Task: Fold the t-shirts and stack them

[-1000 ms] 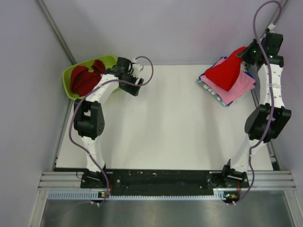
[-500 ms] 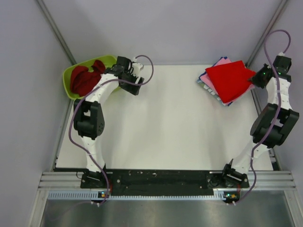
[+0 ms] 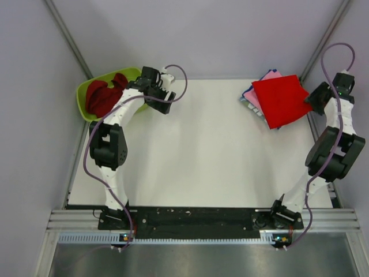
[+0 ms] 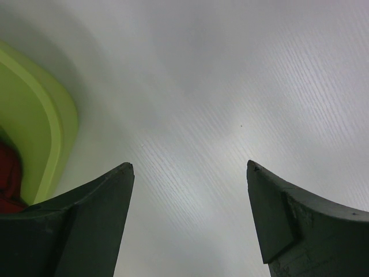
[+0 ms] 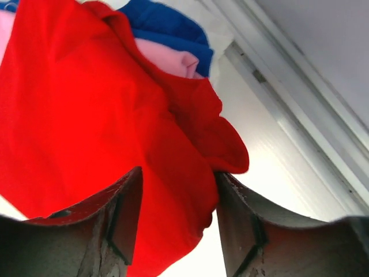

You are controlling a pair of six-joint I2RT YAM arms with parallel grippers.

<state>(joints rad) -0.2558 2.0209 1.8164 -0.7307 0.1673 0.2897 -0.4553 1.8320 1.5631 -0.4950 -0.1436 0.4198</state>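
Observation:
A bright red t-shirt [image 3: 281, 99] lies folded on top of a pink t-shirt [image 3: 249, 98] and blue ones [image 3: 271, 73] at the table's far right. My right gripper [image 3: 314, 100] sits at the stack's right edge. In the right wrist view its jaws [image 5: 179, 179] stand apart, with the bright red t-shirt's [image 5: 86, 115] edge loose between the fingers; pink [image 5: 173, 60] and blue [image 5: 167, 26] cloth show beyond. A darker red t-shirt [image 3: 104, 95] lies crumpled in the lime-green tub [image 3: 84, 108]. My left gripper [image 3: 163, 104] is open and empty over bare table beside the tub [image 4: 52, 133].
The table's right edge rail [image 5: 288, 104] runs close behind the stack, and the side wall stands just past it. The tub sits in the far left corner against the wall. Both arm bases are at the near edge.
My right gripper carried the bright red t-shirt right and down onto the stack, spreading it flat, then its jaws parted. The left arm has not moved.

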